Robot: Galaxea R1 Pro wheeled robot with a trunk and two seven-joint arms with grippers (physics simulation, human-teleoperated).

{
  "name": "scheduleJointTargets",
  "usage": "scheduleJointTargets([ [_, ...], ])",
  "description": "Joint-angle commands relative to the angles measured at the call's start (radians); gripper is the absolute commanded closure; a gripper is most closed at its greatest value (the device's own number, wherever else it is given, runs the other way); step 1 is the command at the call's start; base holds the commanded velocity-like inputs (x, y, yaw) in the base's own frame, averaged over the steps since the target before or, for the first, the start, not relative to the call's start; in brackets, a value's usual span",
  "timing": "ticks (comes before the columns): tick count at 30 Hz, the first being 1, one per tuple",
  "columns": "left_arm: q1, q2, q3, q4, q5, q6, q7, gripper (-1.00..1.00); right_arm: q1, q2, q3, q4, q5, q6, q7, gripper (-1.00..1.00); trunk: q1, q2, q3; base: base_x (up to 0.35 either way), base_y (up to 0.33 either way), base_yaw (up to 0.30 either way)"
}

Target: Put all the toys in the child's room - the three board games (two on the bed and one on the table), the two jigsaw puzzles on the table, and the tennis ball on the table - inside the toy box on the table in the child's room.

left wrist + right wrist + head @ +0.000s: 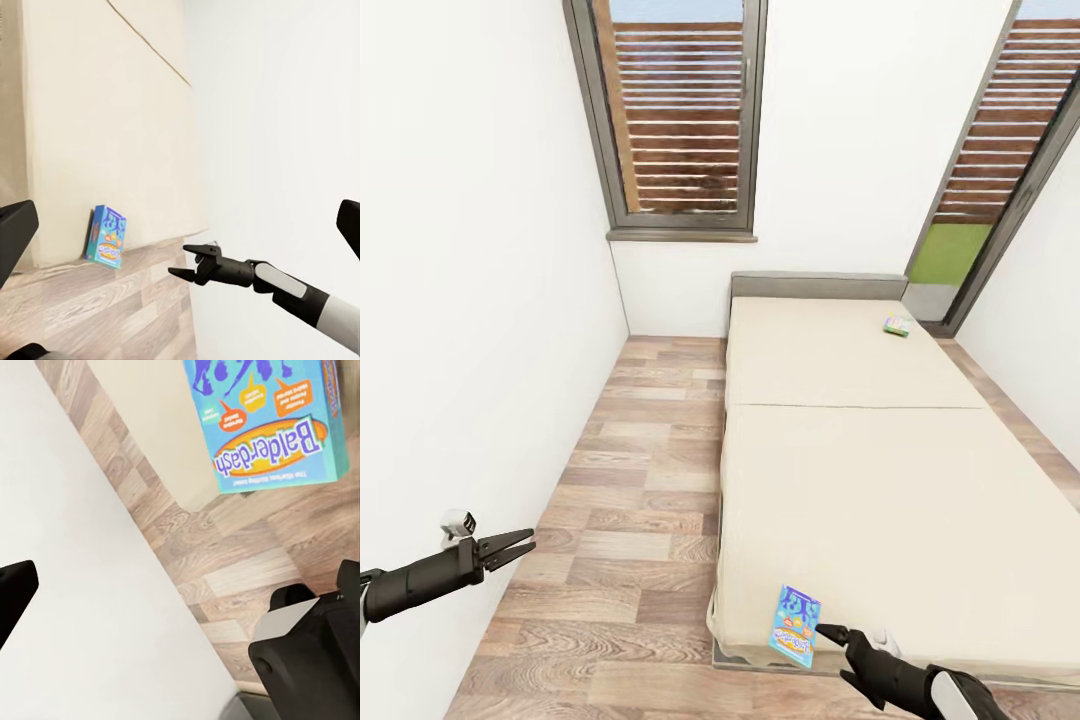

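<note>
A blue board game (795, 625) with a cartoon cover lies at the near left corner of the bed (880, 480), at the mattress edge. It also appears as the blue board game (109, 236) and, close up, the blue board game (270, 427). My right gripper (830, 633) is open, its tips just right of that box and not touching it; the left wrist view shows the right gripper (180, 260) with its jaws apart. A green-white board game (898, 325) lies far off near the headboard. My left gripper (512, 547) hangs open over the floor by the left wall.
A strip of wooden floor (640, 480) runs between the white left wall (470, 300) and the bed. Two windows with slatted shutters (685, 110) stand in the far wall. The bed frame (805, 286) ends at a grey headboard.
</note>
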Motion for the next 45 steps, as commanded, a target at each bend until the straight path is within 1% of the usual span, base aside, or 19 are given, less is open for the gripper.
scheduleJointTargets([
  [1,-0.001,0.000,0.000,0.000,-0.001,0.011,-0.004,-1.00,-0.002,-0.001,-0.005,0.004,-0.001,0.005,0.001,-1.00,0.004,-0.008,-0.004,0.000,0.000,0.000],
  [21,-0.001,0.001,0.000,0.000,-0.001,0.011,-0.004,-1.00,-0.005,-0.001,-0.004,0.018,-0.001,-0.012,-0.001,-1.00,0.081,-0.148,-0.067,0.000,0.000,0.000],
  [31,-0.001,0.001,0.000,0.000,-0.001,0.011,-0.004,-1.00,-0.004,0.000,-0.001,0.024,-0.001,-0.065,-0.001,-1.00,0.119,-0.218,-0.098,0.000,0.000,0.000],
  [45,-0.001,0.001,0.000,0.000,-0.001,0.011,-0.003,-1.00,-0.004,-0.003,0.000,0.026,-0.002,-0.076,-0.001,-1.00,0.173,-0.316,-0.142,0.000,0.000,0.000],
])
